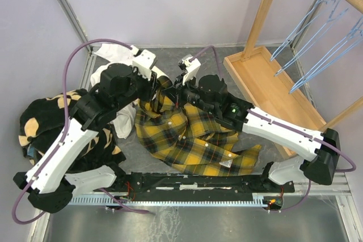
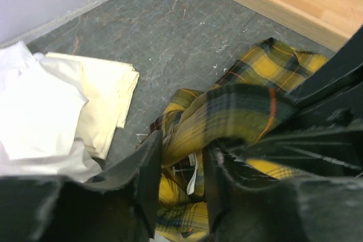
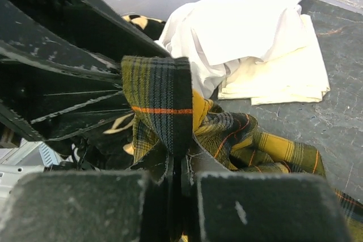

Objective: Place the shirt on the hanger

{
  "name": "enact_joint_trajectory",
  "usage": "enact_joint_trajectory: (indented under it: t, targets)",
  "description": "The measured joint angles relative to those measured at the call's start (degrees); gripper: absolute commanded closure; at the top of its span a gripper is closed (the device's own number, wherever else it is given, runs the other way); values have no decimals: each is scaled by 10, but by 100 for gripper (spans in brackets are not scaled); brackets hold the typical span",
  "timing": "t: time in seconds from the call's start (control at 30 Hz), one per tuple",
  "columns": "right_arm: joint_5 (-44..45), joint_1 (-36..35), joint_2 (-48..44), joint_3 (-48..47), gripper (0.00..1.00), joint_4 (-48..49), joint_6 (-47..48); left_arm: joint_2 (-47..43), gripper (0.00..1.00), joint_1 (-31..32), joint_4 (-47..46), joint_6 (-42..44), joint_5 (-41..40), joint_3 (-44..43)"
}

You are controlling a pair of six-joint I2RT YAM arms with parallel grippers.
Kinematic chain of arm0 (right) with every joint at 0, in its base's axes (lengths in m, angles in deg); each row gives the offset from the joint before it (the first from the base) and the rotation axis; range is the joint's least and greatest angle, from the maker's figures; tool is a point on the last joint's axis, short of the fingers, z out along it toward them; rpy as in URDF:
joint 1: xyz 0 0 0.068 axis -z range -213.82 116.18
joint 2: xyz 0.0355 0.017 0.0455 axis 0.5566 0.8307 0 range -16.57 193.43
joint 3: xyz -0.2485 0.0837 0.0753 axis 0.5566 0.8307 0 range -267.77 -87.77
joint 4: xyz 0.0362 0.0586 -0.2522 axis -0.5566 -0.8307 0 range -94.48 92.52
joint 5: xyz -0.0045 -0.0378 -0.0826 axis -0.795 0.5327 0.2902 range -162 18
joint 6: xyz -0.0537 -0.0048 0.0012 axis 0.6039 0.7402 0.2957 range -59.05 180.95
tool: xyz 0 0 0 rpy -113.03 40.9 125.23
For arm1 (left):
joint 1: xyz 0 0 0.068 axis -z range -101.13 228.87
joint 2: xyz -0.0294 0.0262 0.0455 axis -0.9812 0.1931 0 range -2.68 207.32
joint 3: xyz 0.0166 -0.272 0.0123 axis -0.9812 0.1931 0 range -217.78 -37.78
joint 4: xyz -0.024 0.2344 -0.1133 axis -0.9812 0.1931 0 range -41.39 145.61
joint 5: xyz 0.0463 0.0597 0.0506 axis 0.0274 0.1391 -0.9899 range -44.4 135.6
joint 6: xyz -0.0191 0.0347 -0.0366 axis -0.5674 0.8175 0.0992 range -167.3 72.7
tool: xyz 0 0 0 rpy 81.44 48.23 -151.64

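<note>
Our right gripper point(image 3: 181, 168) pinches a fold of the shirt point(image 3: 161, 100) tight. Our left gripper point(image 2: 181, 191) has its jaws a little apart, with plaid showing in the gap. The shirt lies bunched mid-table. White cloth point(image 1: 113, 54) sits at ten o'clock and blue hangers point(image 1: 300, 28) at two o'clock.

Even, diffuse light fills the overhead view, sharp throughout, with only soft shadows on the table point(image 1: 164, 58). Both wrist views are softer: the fingers point(image 2: 147, 185) nearest each lens blur into dark grainy masses, and the white cloth point(image 2: 34, 111) looks nearly overexposed
</note>
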Motion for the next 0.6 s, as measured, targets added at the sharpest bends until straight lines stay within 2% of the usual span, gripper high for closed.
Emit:
enact_joint_trajectory:
  t: [0.1, 0.13, 0.2, 0.43, 0.5, 0.6]
  targets:
    - [6, 0, -14, 13, 100, 4, 0, -40, 35, 0, -18, -31, -27, 41]
    - [9, 0, -19, 16, 100, 4, 0, -52, 24, 0, -21, -42, -35, 54]
    - [15, 0, -30, 20, 100, 4, 2, -79, 19, 0, -30, -67, -55, 85]
    - [20, 0, -52, 22, 100, 4, 7, -158, 16, 0, -47, -166, -122, 187]
    - [16, 0, -57, 24, 100, 4, 9, -173, 19, 0, -49, -194, -142, 202]
    - [12, 0, -68, 34, 100, 4, 10, -185, 29, 0, -61, -231, -163, 216]
